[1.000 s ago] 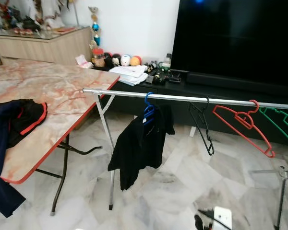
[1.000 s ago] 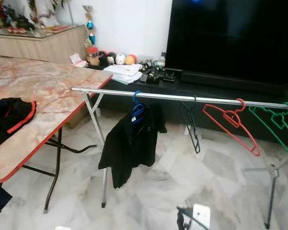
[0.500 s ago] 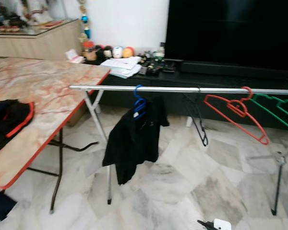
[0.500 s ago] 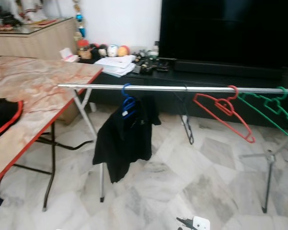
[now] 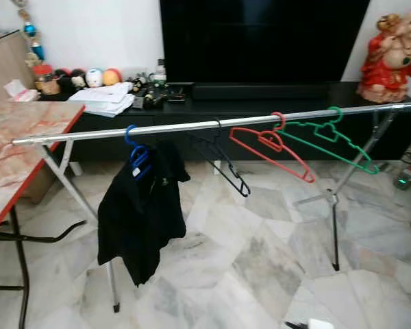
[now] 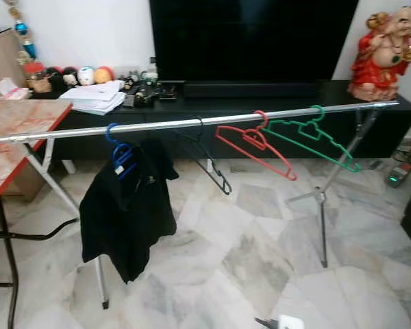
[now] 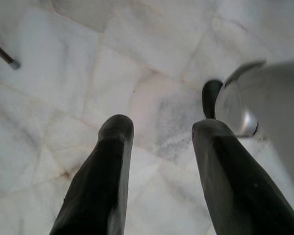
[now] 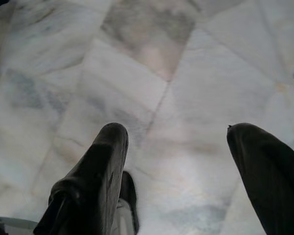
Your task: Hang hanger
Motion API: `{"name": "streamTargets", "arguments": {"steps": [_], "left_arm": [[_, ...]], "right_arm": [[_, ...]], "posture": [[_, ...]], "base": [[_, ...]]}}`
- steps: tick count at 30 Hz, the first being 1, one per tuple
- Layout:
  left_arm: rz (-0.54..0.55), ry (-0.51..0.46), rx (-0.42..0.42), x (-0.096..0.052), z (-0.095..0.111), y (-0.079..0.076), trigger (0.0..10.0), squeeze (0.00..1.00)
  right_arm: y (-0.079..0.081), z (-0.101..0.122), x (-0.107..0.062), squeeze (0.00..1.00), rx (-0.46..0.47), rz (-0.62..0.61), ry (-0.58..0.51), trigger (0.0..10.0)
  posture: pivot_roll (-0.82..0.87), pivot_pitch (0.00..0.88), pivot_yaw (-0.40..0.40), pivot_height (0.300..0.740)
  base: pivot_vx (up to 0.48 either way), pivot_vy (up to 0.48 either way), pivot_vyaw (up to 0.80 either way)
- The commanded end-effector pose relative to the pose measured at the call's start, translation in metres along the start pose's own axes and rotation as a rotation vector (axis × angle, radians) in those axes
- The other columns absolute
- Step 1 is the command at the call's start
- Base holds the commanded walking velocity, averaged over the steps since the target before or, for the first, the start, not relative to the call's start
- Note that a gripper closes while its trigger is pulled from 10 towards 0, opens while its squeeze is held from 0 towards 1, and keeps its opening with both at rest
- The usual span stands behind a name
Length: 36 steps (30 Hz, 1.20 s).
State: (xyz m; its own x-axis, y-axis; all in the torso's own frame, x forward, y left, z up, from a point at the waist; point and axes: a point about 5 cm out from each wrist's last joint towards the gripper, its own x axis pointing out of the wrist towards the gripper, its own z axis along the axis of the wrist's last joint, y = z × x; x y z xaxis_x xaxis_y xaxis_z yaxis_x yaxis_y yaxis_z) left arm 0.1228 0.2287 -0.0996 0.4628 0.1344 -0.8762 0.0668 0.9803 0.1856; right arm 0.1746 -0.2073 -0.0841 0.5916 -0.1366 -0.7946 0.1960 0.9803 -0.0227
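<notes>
A blue hanger [image 5: 135,152] carrying a black jacket [image 5: 140,216] hangs near the left end of the metal rail [image 5: 212,125], with black [image 5: 222,161], red [image 5: 270,149] and green [image 5: 325,137] hangers further right. Both grippers, left [image 7: 159,134] and right [image 8: 179,139], hang low over the marble floor [image 5: 260,253], jaws wide and empty, well apart from the hangers.
</notes>
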Motion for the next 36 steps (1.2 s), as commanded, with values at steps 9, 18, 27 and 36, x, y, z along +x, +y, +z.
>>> {"name": "streamTargets", "arguments": {"steps": [9,18,27,36], "left_arm": [[0.003,-0.012,-0.004,-0.001,-0.001,0.002,10.0,0.0],[-0.005,-0.024,-0.004,0.0,0.004,-0.001,10.0,0.0],[-0.005,-0.027,-0.001,0.0,0.003,-0.001,10.0,0.0],[0.003,-0.029,0.002,-0.001,0.001,0.002,10.0,0.0]], "right_arm": [[-0.003,-0.008,-0.001,0.0,-0.004,0.002,0.038,10.0],[-0.006,-0.011,-0.002,0.0,-0.008,-0.001,0.046,10.0],[0.003,-0.017,-0.003,0.0,-0.026,0.015,0.059,10.0],[0.002,-0.02,-0.004,0.0,-0.04,0.018,0.062,10.0]], "posture": [[0.11,0.0,0.028,0.74],[0.1,0.0,0.028,0.74],[0.1,0.0,0.029,0.74],[0.1,0.0,0.032,0.74]], "base": [[0.0,0.0,-0.72],[0.0,0.0,-0.72],[0.0,0.0,-0.72],[0.0,0.0,-0.72]]}}
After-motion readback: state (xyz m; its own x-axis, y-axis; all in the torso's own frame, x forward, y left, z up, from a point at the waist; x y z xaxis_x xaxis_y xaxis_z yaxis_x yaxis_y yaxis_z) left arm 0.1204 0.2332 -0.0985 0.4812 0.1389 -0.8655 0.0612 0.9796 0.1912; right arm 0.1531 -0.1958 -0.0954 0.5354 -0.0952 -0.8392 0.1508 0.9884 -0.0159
